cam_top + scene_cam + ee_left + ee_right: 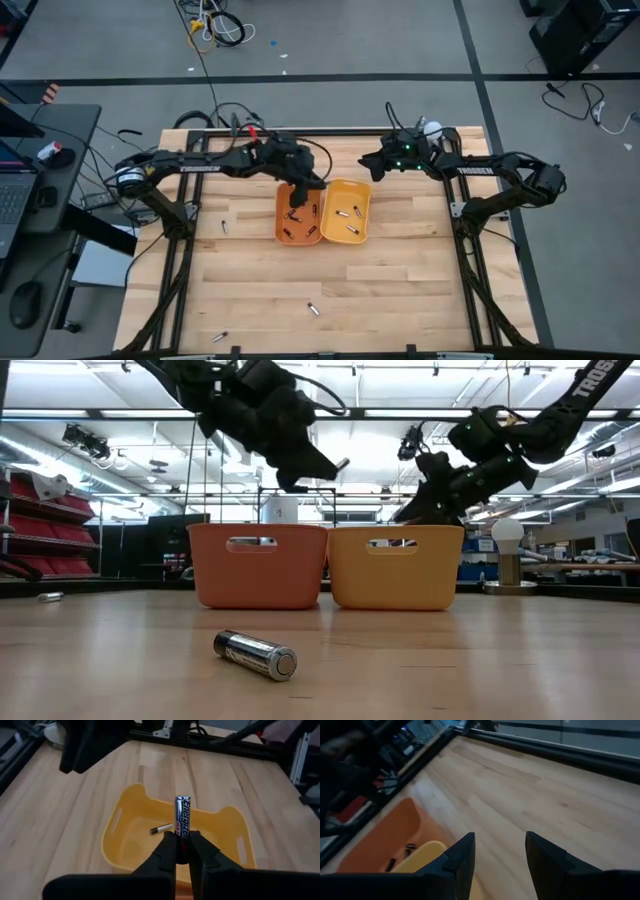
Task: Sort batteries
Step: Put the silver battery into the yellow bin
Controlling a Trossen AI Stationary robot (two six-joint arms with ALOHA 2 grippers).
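Note:
My left gripper [182,837] is shut on a silver-and-black battery [182,815] and hovers over the two trays [303,190]. The orange tray [284,212] holds several batteries, such as one dark battery [297,200]. The yellow tray [347,222] beside it holds a few as well, one of which [161,828] lies on its floor. My right gripper [500,845] is open in the air behind the yellow tray's far edge [368,165], touching nothing. Loose batteries lie on the table: one near the left [224,226] and two near the front [313,309] [219,337]. My left gripper pinches the battery between its two fingers [167,845] at one end [181,833]. The rest of the battery sticks out past the fingertips in line with them. It is lifted clear, above the trays, with the fingers slanting down from the table's left [330,465].
A metal cup with a white ball [508,550] stands at the table's far right. A laptop and desk [30,190] sit beyond the left edge. Black frame rails [170,270] run along both sides. The near half of the wooden table holds only the scattered batteries [255,655].

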